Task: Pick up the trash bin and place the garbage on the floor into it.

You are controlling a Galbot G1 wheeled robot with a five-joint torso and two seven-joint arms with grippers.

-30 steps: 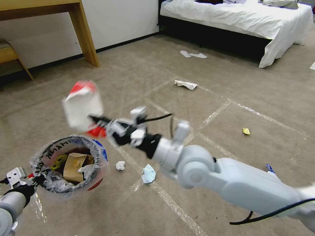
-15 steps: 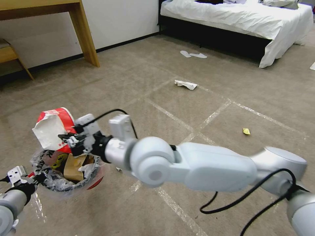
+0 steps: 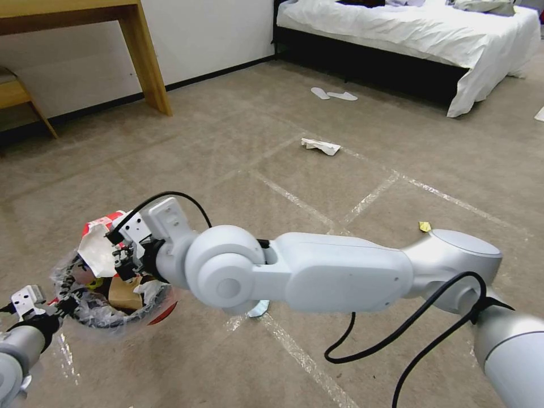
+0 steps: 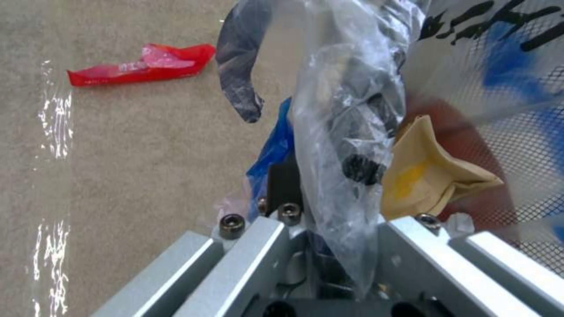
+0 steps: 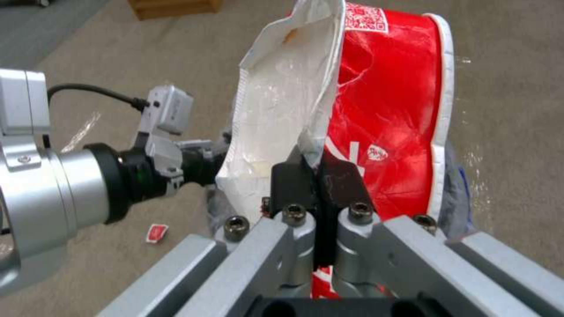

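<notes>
The red trash bin, lined with a crinkly clear bag, hangs low on the left with my left gripper shut on its rim. A brown paper bag lies inside. My right gripper is shut on a red-and-white wrapper and holds it just over the bin's mouth. On the floor lie a crumpled white paper, a yellow scrap, a light-blue mask half hidden under my right arm, and a red wrapper.
A wooden table leg and a low wooden seat stand by the wall at the far left. A bed with white sheets fills the far right, with two white slippers before it. Tape lines cross the carpet.
My right arm swung left and down, carrying the red-and-white wrapper from high above the floor to the bin's mouth. The left gripper and the bin stayed put.
</notes>
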